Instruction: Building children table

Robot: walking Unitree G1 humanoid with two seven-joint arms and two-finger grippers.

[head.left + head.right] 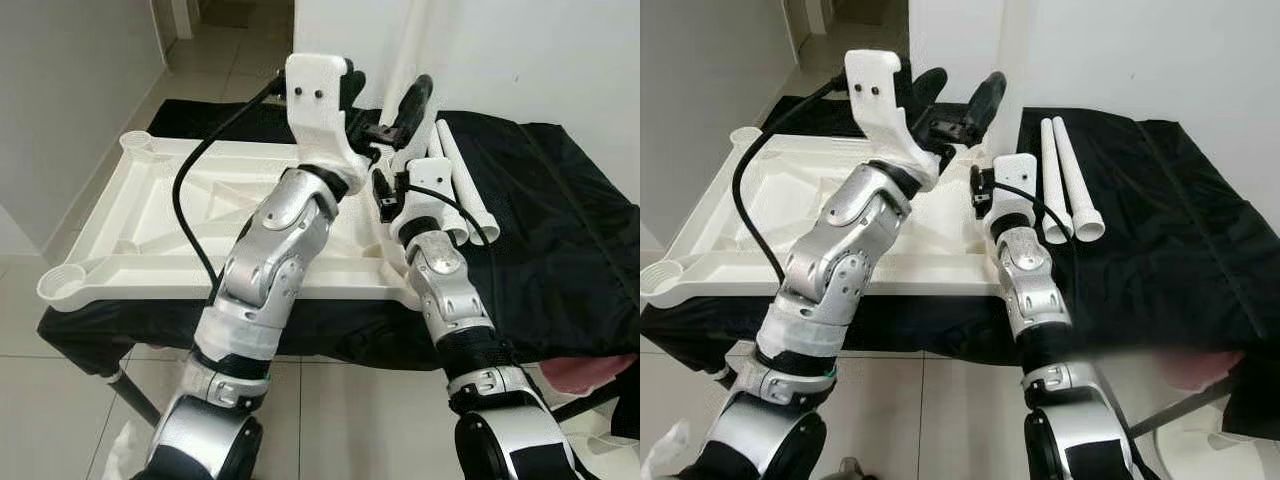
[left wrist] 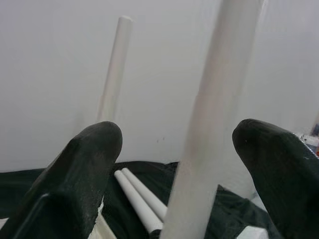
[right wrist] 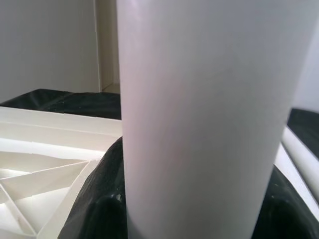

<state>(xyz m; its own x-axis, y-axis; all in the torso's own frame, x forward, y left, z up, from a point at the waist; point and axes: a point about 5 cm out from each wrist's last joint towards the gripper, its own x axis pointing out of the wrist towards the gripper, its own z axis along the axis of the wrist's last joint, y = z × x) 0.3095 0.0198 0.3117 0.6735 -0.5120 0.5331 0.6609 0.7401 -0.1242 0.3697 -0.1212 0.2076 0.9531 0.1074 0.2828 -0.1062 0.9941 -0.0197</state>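
Right wrist view shows the right gripper (image 3: 199, 219) clamped on an upright white plastic leg tube (image 3: 204, 114), while the left gripper (image 2: 174, 164) stands apart around it.

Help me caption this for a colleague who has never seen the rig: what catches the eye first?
A big white plastic tabletop lies upside down on a black cloth, ribs and corner sockets up. At its near right corner both grippers meet on an upright white plastic leg: the right gripper clasps it low, the left gripper brackets it higher up. Two more white legs lie on the cloth alongside.
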